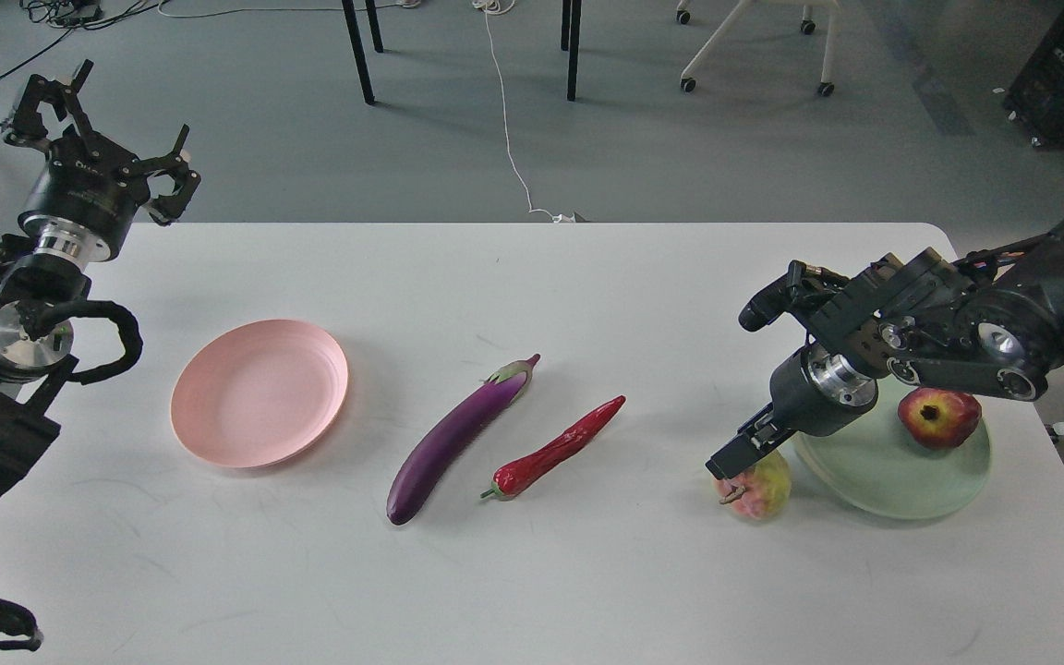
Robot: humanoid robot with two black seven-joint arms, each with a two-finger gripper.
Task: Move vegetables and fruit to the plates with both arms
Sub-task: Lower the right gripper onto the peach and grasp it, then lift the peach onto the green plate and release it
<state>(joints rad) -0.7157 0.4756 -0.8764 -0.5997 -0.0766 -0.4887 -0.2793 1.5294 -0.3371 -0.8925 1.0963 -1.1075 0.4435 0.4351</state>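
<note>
The purple eggplant and the red chili pepper lie side by side at the middle of the white table. The pink plate sits empty at the left. The mint green plate at the right holds the pomegranate. The bumpy yellow-green and pink fruit lies on the table just left of that plate. My right gripper is low over this fruit and partly covers it; its fingers look like one dark bar. My left gripper is open and empty, raised past the table's far left corner.
The table's far edge runs behind everything, with floor beyond it. Black table legs, a white cable and a wheeled chair base stand on that floor. My right arm reaches over the mint plate's far side.
</note>
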